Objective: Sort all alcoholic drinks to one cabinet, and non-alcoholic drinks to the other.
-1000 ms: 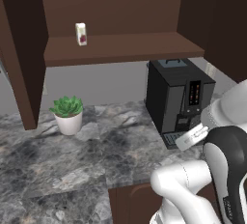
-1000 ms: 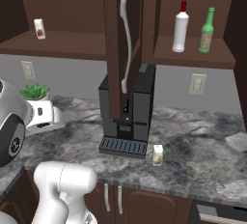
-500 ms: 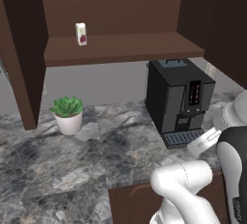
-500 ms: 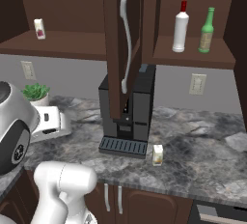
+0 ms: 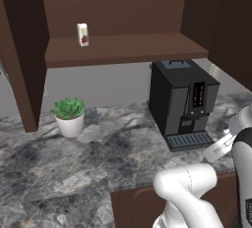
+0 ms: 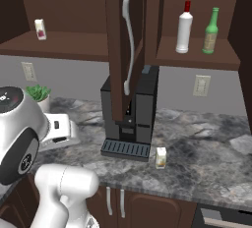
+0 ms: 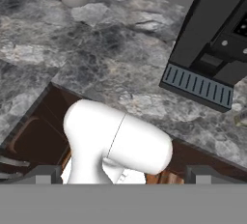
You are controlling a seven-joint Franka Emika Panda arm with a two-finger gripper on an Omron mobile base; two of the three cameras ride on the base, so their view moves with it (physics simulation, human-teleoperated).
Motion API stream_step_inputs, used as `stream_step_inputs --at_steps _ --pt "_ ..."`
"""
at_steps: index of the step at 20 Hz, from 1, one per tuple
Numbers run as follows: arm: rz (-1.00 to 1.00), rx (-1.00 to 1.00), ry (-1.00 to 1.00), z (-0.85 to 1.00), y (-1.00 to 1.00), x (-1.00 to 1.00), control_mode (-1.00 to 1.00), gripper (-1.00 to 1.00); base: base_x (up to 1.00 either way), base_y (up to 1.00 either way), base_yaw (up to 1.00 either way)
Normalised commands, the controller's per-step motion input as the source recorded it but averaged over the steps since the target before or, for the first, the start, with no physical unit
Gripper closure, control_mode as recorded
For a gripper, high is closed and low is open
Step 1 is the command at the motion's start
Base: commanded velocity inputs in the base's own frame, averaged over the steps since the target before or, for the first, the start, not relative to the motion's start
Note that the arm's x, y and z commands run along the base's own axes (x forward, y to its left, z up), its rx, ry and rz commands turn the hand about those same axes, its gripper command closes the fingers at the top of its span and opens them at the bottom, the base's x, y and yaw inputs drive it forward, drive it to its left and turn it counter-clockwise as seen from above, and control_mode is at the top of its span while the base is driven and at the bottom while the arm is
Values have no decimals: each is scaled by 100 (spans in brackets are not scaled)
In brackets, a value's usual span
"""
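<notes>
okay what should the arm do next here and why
Probably swing toward the cream carton on the counter beside the coffee machine: it looks like the one drink not yet shelved, and the open gripper holds nothing.

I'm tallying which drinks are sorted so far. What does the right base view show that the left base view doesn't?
Right base view alone: the green bottle and a white bottle with a red cap on the narrower cabinet's shelf, its open door, and the cream carton on the counter beside the coffee machine. Left base view alone: nothing among the drinks. Both: the white carton on the wide cabinet's shelf, the coffee machine and the potted plant.
</notes>
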Motion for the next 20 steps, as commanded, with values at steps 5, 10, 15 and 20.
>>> stream_step_inputs --at_steps 5,10,15,20 --pt "0 0 0 -15 -19 -10 -100 -100 0 0 0" --pt "0 0 0 -16 -21 -3 -100 -100 0 0 0" --pt "0 0 0 -17 -21 -9 -100 -100 0 0 0" --pt "0 0 0 -16 -21 -10 -100 -100 0 0 0"
